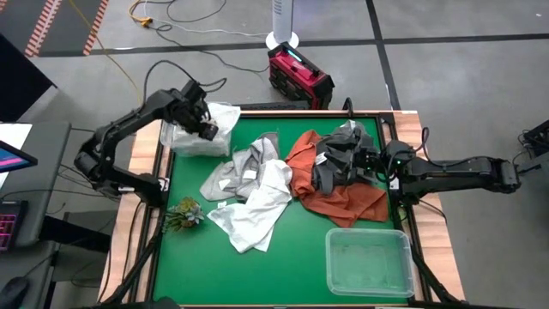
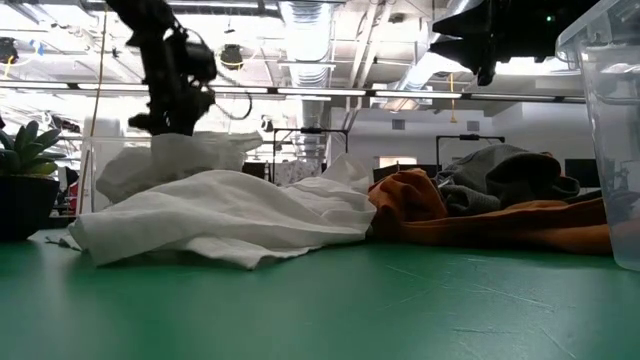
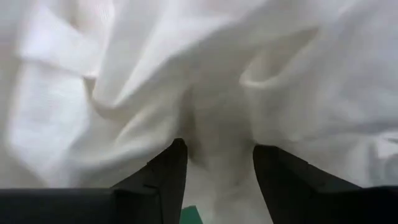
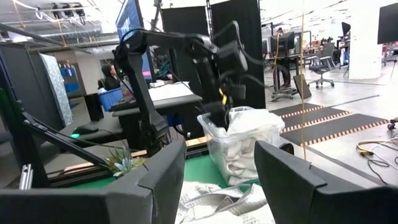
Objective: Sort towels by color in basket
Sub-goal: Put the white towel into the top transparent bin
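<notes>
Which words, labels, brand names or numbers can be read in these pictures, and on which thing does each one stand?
None can be read.
Towel tags: too small to show any print.
Red box on the floor: no readable label.
Screen behind the table: too blurred to read.

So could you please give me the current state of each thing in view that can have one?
left gripper: open, fingers down on the white towels
clear bin: full of white towels
right gripper: open, holding nothing, above the dark grey towels
rust orange towel: crumpled, partly under dark grey towels
light grey towels: loose on the table
clear tub: empty
</notes>
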`<action>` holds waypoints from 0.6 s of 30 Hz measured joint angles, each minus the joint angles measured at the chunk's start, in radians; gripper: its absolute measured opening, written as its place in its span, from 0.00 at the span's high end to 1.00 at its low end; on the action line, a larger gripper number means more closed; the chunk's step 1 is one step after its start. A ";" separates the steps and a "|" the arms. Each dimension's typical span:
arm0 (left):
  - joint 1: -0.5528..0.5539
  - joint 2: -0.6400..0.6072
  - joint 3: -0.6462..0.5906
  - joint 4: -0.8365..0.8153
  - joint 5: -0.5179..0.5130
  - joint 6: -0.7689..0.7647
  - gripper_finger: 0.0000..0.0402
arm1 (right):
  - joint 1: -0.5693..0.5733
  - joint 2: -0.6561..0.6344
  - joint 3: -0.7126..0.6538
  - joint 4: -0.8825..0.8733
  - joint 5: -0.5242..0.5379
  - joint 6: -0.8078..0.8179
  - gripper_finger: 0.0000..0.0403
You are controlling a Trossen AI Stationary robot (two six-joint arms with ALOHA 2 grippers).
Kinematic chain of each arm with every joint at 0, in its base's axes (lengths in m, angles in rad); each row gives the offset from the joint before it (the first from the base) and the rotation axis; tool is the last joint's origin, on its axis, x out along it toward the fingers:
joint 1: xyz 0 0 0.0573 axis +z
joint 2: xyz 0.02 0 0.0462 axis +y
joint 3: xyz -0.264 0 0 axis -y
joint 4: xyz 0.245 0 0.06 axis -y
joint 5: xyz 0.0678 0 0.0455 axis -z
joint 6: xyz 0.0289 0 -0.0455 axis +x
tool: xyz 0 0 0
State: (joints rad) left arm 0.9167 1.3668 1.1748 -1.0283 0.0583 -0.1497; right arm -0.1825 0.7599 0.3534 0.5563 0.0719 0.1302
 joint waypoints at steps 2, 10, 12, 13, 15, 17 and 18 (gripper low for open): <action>-0.007 0.001 0.069 -0.050 -0.003 0.018 0.57 | 0.000 0.000 0.000 0.000 0.000 0.000 0.45; -0.054 -0.001 0.235 -0.003 -0.067 0.045 0.57 | -0.003 0.000 0.000 -0.001 0.000 -0.007 0.45; -0.072 0.009 0.221 0.042 -0.109 0.070 0.57 | -0.003 0.000 0.000 -0.002 0.000 -0.008 0.45; -0.079 0.018 0.204 0.062 -0.137 0.075 0.57 | -0.003 0.000 0.000 -0.003 0.000 -0.008 0.45; -0.087 0.039 0.154 0.099 -0.167 0.077 0.57 | -0.003 0.000 0.000 -0.005 0.000 -0.008 0.45; -0.088 0.067 0.090 0.131 -0.168 0.076 0.57 | -0.003 0.000 0.000 -0.005 0.000 -0.008 0.45; -0.087 0.081 0.057 0.148 -0.168 0.073 0.57 | -0.003 0.000 0.000 -0.005 0.000 -0.008 0.45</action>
State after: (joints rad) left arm 0.8295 1.4478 1.2315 -0.8802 -0.1099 -0.0762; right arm -0.1856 0.7597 0.3534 0.5511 0.0719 0.1226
